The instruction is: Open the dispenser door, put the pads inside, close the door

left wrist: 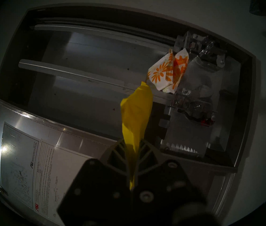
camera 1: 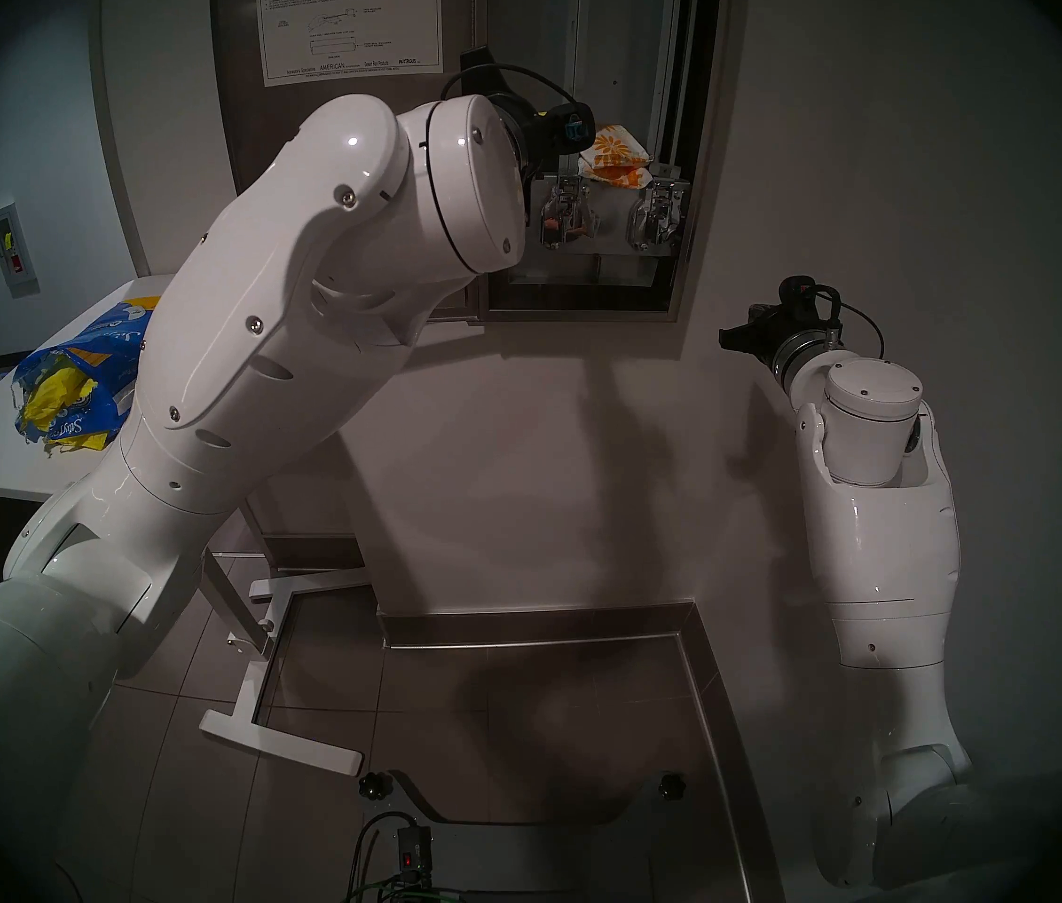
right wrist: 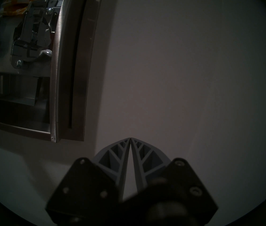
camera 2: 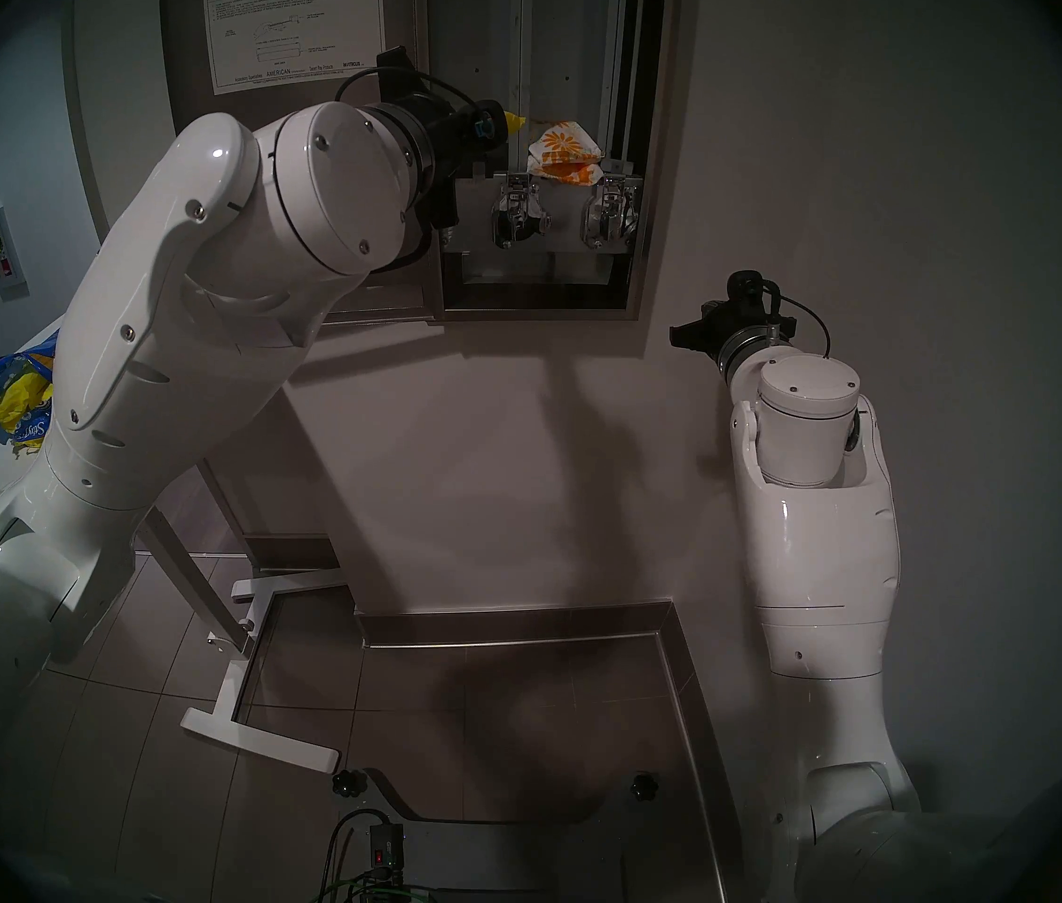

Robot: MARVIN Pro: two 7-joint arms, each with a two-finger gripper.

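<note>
Our left gripper, clamped on a limp bright yellow pad, risks snagging it on the dispenser's grey steel rail; our right gripper is closed and empty

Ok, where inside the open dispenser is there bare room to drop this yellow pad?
Left column, between the open door and the centre rail, is bare. Right column is crowded low down by flowered packets, bare above them.

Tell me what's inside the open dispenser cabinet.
Two white packets with orange flowers lie on top of the metal lever mechanisms. The left claw holds a yellow pad at the opening. The left arm covers the cabinet's left part.
</note>
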